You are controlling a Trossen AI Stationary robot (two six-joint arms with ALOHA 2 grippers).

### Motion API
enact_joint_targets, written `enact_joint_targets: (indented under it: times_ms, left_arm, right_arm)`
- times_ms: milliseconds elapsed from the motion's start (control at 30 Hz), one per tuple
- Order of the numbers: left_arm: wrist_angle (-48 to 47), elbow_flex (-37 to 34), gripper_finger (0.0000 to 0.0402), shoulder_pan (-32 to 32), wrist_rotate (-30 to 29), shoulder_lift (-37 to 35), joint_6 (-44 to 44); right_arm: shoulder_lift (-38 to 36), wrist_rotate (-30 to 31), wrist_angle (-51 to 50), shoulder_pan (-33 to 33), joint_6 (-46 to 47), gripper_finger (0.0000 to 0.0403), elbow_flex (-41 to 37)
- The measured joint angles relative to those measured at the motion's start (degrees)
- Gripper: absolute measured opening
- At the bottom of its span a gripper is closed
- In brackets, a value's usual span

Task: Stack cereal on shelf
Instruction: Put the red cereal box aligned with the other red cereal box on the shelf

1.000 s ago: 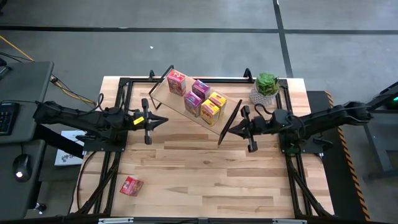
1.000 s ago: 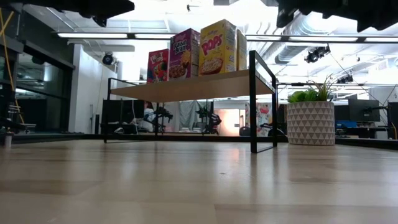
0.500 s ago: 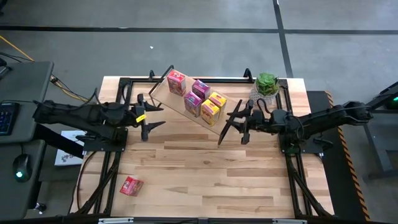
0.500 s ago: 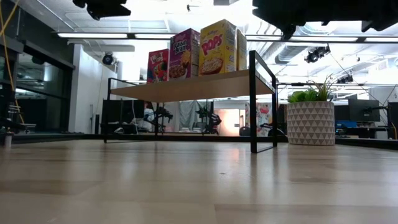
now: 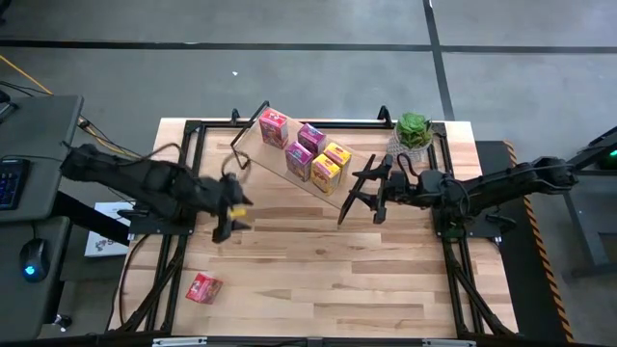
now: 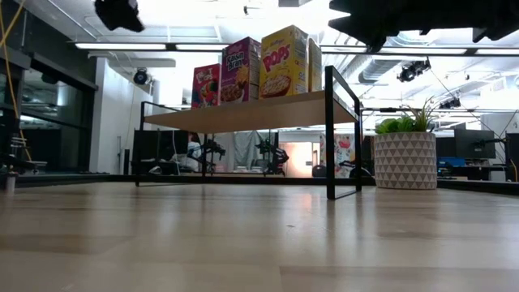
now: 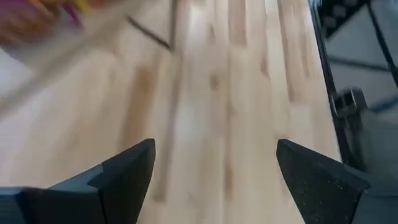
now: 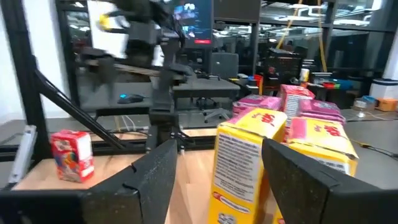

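Shelf: the shelf (image 5: 289, 159) lies diagonally in the upper centre of the high view, five cereal boxes (image 5: 310, 152) standing on it.
Loose box: one red box (image 5: 203, 287) on the table, lower left.
Change: both grippers were shut one second ago; now left gripper (image 5: 231, 207) is wide open and empty, swinging toward the red box; right gripper (image 5: 362, 188) is open, empty, beside the shelf end.
Meaning: probably the last box gets picked next.

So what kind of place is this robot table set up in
Probably a robotics lab or open-plan workshop: exposed ceiling ducts and strip lights overhead, desks with monitors behind the table, and a keyboard and mouse beside it.
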Motion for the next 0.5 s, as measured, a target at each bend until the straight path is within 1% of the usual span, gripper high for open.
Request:
enact_joint_targets:
  times_ms: [100, 233, 400, 500]
  left_arm:
    - [-4.67, 3.22, 0.0327, -4.85, 0.24, 5.07, -4.32]
    - [-9.67, 7.01, 0.0326, -10.45, 0.46, 11.32, -5.7]
    - [-10.93, 10.81, 0.0326, -16.37, 0.61, 17.18, -5.8]
    - [-12.18, 11.98, 0.0326, -19.86, -1.63, 20.12, -5.77]
  right_arm:
    - [0.0, 1.64, -0.73, 0.0, -0.37, 0.0229, 0.0]
    - [0.0, 2.04, -1.9, 0.0, -0.38, 0.0229, 0.0]
    - [0.0, 1.99, -2.42, 0.0, -1.26, 0.0229, 0.02]
    - [0.0, 1.97, -2.9, 0.0, -1.26, 0.0229, 0.02]
